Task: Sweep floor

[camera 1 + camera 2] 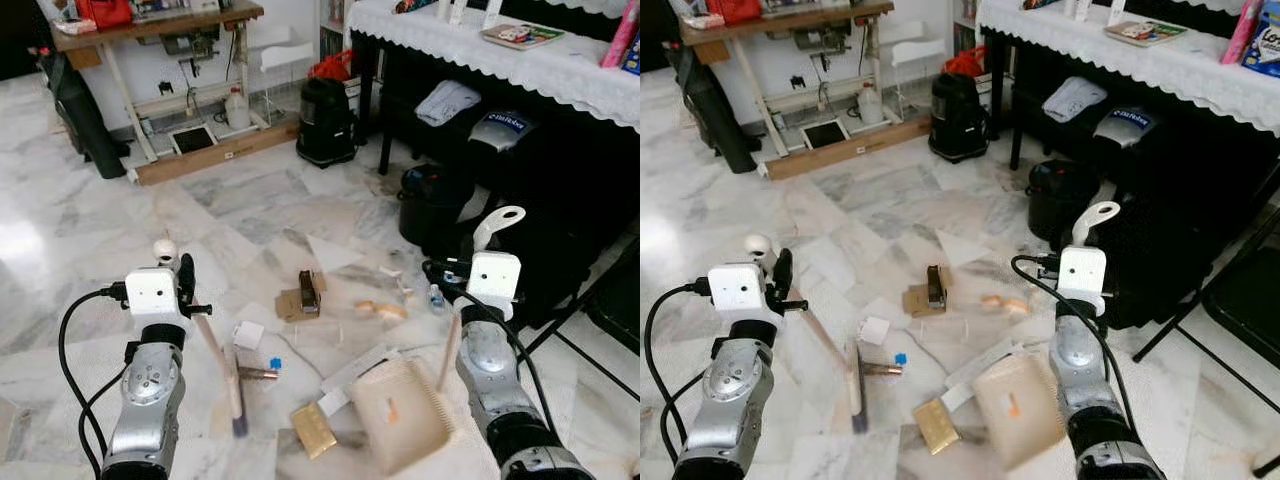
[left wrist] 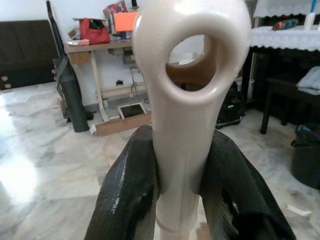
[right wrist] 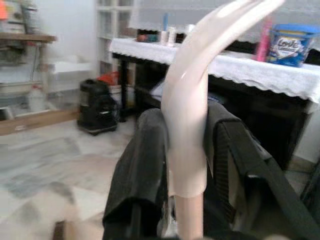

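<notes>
Left eye view: littered marble floor (image 1: 90, 250); desk (image 1: 150, 25).

Glossy marble floor (image 1: 250, 215); smooth cream plastic broom handle (image 2: 185, 125) between matt black textured fingers (image 2: 127, 192).

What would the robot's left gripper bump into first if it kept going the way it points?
Probably the wooden table against the far wall; the left gripper, clamped on the brush handle, points across open floor. Depth is unclear.
</notes>
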Tool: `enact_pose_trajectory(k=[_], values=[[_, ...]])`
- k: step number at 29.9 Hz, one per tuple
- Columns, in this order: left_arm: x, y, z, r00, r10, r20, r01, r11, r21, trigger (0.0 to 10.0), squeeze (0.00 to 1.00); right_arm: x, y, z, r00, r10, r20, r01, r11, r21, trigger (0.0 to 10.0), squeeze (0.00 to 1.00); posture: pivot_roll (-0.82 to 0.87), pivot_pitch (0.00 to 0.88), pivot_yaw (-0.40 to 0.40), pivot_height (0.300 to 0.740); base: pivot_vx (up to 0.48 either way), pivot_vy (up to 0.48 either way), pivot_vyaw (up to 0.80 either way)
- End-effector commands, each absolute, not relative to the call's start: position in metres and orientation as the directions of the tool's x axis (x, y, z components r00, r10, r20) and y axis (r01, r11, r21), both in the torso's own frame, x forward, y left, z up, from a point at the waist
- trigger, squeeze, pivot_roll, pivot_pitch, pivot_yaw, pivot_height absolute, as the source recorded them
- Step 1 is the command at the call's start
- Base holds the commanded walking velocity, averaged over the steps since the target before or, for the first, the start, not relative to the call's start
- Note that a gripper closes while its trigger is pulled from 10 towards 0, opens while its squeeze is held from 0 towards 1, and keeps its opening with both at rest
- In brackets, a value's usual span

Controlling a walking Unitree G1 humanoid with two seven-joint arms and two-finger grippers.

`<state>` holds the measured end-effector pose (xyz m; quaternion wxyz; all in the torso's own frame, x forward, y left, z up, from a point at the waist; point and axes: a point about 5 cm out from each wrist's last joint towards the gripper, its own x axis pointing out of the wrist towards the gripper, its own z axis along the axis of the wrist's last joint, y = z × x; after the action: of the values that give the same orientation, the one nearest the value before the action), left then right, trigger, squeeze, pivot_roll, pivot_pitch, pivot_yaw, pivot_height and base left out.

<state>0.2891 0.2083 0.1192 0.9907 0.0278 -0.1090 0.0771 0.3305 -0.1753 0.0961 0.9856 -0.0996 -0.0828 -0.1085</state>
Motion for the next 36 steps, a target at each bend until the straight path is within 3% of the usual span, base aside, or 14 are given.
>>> enact_pose_trajectory(k=[1,8,20,36], values=[[0.291,0.207,0.128,0.958,0.131,0.255,-0.149,0.987,0.053,10.0,0.0,0.334,-0.177,0.11,0.95,-0.205,0.237,0.243,0.959,-0.144,10.0,0.0,-0.03,0.016,0.048,0.74,0.0,0.48,0.0],[0.293,0.206,0.13,0.956,0.12,0.268,-0.14,0.988,0.057,10.0,0.0,0.336,-0.176,0.11,0.952,-0.204,0.227,0.238,0.962,-0.133,10.0,0.0,-0.03,0.0,0.052,0.74,0.0,0.48,-0.44],[0.294,0.203,0.135,0.95,0.084,0.3,-0.108,0.992,0.064,10.0,0.0,0.335,-0.174,0.109,0.952,-0.203,0.23,0.238,0.962,-0.135,10.0,0.0,-0.03,0.0,0.059,0.74,0.0,0.0,-0.7],[0.292,0.193,0.13,0.961,0.022,0.275,-0.037,0.998,0.05,10.0,0.0,0.324,-0.186,0.084,0.958,-0.241,0.153,0.268,0.945,-0.187,10.0,0.0,-0.02,0.01,0.064,0.74,0.0,0.0,0.0]])
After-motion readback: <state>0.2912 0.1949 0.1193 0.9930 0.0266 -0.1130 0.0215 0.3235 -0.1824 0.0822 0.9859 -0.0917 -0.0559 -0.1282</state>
